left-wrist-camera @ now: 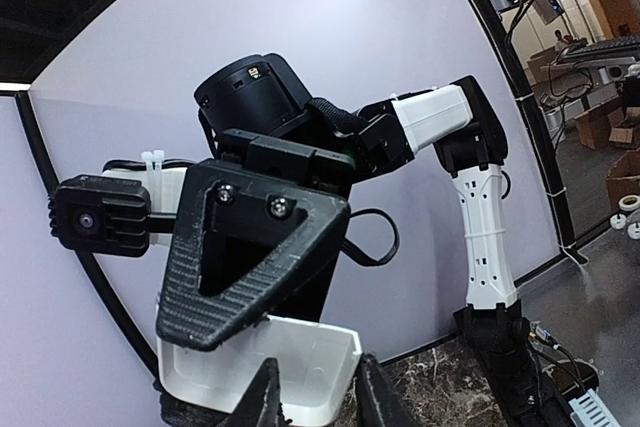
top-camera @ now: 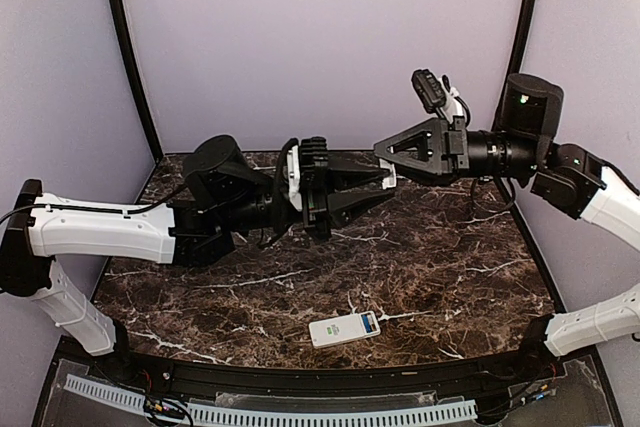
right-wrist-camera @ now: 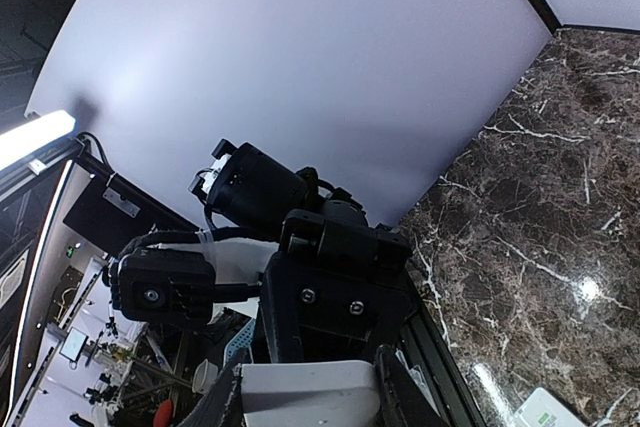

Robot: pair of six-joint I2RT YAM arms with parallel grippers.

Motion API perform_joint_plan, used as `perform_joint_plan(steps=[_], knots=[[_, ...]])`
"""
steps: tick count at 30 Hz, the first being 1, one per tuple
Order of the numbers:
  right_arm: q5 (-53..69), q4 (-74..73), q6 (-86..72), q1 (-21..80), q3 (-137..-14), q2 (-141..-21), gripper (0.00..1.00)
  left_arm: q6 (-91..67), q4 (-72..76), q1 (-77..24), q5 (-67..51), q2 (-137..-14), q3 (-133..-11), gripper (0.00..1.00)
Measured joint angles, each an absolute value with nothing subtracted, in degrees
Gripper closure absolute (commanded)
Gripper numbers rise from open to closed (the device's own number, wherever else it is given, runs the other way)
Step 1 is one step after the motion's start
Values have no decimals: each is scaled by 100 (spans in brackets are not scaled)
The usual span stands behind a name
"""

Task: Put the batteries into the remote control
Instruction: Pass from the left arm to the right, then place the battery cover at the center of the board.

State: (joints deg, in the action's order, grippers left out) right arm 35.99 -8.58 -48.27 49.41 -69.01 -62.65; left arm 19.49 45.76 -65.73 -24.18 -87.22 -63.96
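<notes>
The remote control (top-camera: 342, 330) lies flat on the dark marbled surface (top-camera: 450, 267), near its front edge and about midway between the 2 arm bases, well apart from both pincers. Its back faces up, showing a green label (top-camera: 334, 331). A dark bluish patch (top-camera: 370, 324) fills its right end. The view is too small to tell whether that patch is the batteries, and no loose cell can be made out anywhere on the surface.

Both arms are raised above the far half of the surface and reach toward each other, so their tips meet in mid-air. Between them is a small white rectangular cover (left-wrist-camera: 300, 359), shaped like a shallow tray with raised edges.

The right pincer (right-wrist-camera: 310, 379) grips this cover. In its own wrist view the white piece spans the whole gap between its 2 fingers, which stand partly apart and press on either side.

The left pincer (left-wrist-camera: 318, 379) points at the cover from the opposite side. Its 2 fingers are parted a little, with a narrow gap between them, and their tips overlap the cover's lower edge. I cannot tell whether they touch it, and they do not look clamped on it.
</notes>
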Motion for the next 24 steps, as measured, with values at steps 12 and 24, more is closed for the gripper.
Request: perform_joint_plan(steps=[12,24], knots=[[2851,-1667,-4506,4713,-6904,-6084,100,1890,4471,-6573,-2117,-8442,-6090,41],[364,-3953,-3826,4646,-6514,-7185,100,1579,3583,-6573,-858,-7760,-5273,36]])
